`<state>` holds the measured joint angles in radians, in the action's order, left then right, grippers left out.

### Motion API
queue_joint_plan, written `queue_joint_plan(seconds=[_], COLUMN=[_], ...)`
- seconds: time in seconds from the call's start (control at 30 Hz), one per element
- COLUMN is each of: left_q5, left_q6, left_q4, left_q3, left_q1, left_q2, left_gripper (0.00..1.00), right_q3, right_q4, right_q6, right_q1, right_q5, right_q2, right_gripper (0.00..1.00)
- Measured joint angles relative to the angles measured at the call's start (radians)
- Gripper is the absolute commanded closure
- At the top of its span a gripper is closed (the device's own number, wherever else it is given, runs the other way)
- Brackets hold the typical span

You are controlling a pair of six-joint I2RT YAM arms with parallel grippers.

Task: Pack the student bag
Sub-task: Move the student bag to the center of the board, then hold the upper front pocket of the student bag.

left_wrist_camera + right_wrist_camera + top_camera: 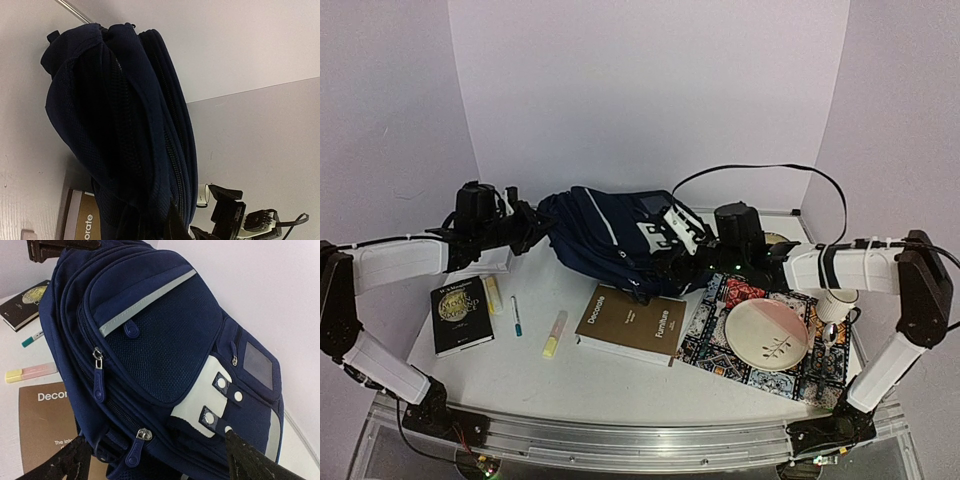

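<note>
Student bag [605,240] lies lengthwise along the far tabletop [570,385] edge, between the pressed-together left gripper [533,228] and wide-spread right gripper [155,455].

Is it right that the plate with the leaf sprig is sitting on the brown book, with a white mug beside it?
Not quite. In the top external view the plate sits on the patterned mat, not the brown book, which lies left of it. The white mug is beside the plate.
</note>
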<state>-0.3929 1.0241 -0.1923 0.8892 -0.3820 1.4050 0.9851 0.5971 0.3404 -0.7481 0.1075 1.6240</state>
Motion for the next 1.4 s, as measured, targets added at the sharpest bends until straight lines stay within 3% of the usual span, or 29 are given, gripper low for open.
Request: queue_joint_plan(seconds=[0.43,1.03,1.4], left_q5=[0.006,0.020,0.020], left_q6=[-0.003,-0.014,-0.028], left_q4=[0.000,0.001,0.001], left_q3=[-0.046,-0.049,-0.049], left_q1=[-0.011,-0.020,-0.023], left_q2=[-0.060,-0.062,-0.062], left_gripper=[1.00,1.00,1.00], right_q3=[0.112,0.251,0.303], right_q4=[0.025,-0.088,-0.155], right_q6=[0.278,0.493,0.576], right_q1=[0.031,0.001,-0.014], right_q5=[0.117,0.164,0.115], right_q2=[0.155,0.250,0.262], right_gripper=[0.38,0.39,0.54])
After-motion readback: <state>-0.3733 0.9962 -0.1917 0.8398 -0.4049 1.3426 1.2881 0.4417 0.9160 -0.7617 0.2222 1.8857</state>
